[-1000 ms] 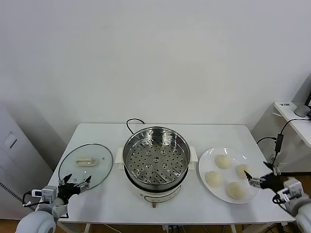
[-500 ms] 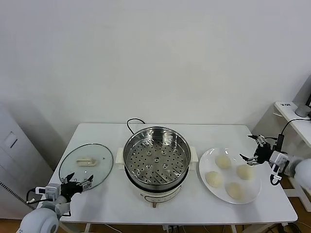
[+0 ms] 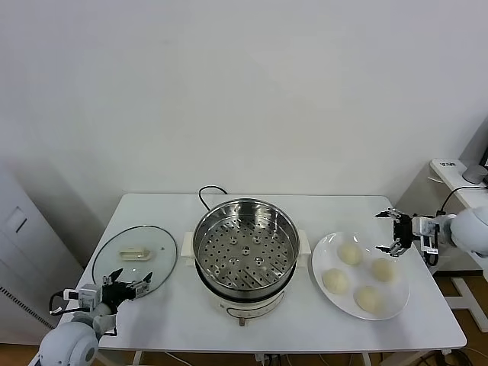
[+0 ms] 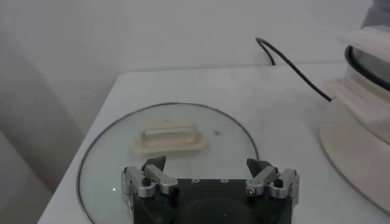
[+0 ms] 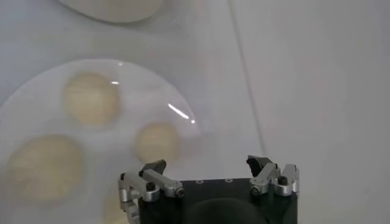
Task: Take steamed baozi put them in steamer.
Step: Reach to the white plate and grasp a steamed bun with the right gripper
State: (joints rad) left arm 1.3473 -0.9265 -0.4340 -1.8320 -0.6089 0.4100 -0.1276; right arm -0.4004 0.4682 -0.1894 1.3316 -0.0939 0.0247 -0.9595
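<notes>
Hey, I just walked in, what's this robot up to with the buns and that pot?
It's set to move steamed baozi into the steamer, whose perforated tray holds nothing yet. All four baozi sit on the white plate to the steamer's right. The right gripper hovers open over the plate's far edge, gripping nothing. The left gripper waits open near the glass lid lying flat on the table.

A plain test room or lab, not a home kitchen: a bare white wall (image 3: 244,91), a white desk (image 3: 183,305), and a side bench (image 3: 457,183) with cabling.
</notes>
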